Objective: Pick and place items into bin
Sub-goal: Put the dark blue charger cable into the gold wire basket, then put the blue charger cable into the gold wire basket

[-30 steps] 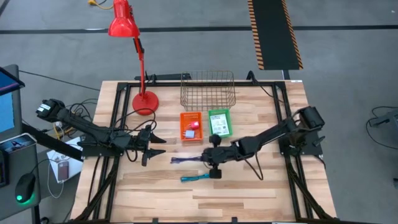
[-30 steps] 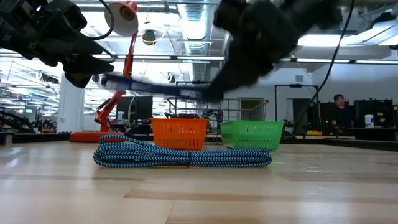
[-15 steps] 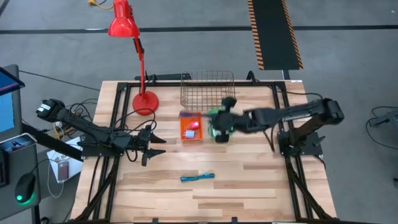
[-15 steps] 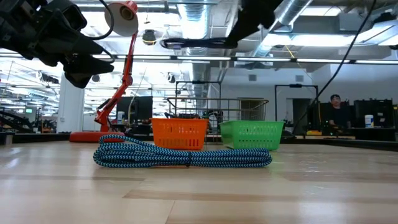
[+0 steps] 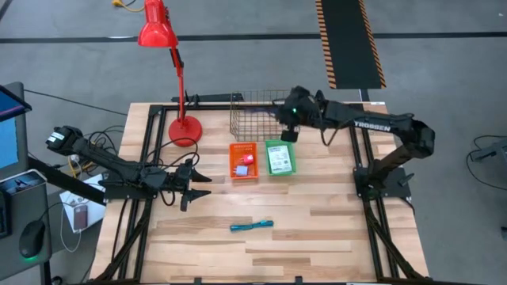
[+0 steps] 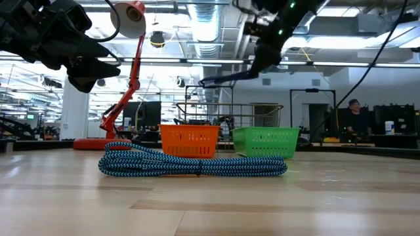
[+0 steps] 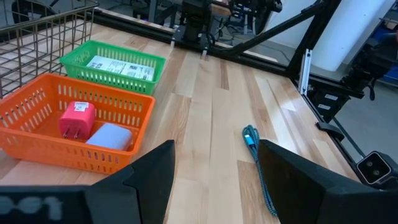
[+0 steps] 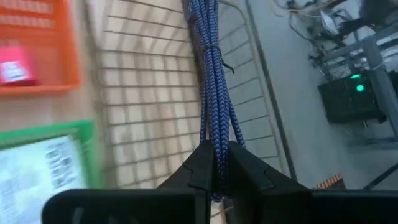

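Note:
My right gripper (image 5: 287,128) hangs high over the wire basket (image 5: 264,115) at the table's far side, shut on a bundled purple-blue braided cord (image 8: 210,74). In the low view the cord (image 6: 223,78) sticks out sideways from the gripper (image 6: 257,64), well above the baskets. A teal braided cord (image 5: 251,226) lies flat on the table toward the near side. My left gripper (image 5: 200,186) stands open at the table's left, above the surface, with nothing between its fingers (image 7: 149,180). My right gripper pinches one end of the folded cord bundle (image 8: 216,148) between its two fingers. The bundle runs straight on ahead of the fingers, in line with them. The gripper slants down toward the wire basket, and the cord is lifted clear, drooping slightly at its free end (image 6: 205,82).
An orange basket (image 5: 244,161) holding a pink block and a pale one, and a green basket (image 5: 280,157) holding a printed card, stand side by side just in front of the wire basket. A red desk lamp (image 5: 184,127) stands at the far left. Bare wood lies around the teal cord.
My right gripper has risen from the middle of the table and swung toward the far edge, turning as it went, with the purple-blue cord lifted clear; it is now over the wire basket. The teal cord has stayed in place.

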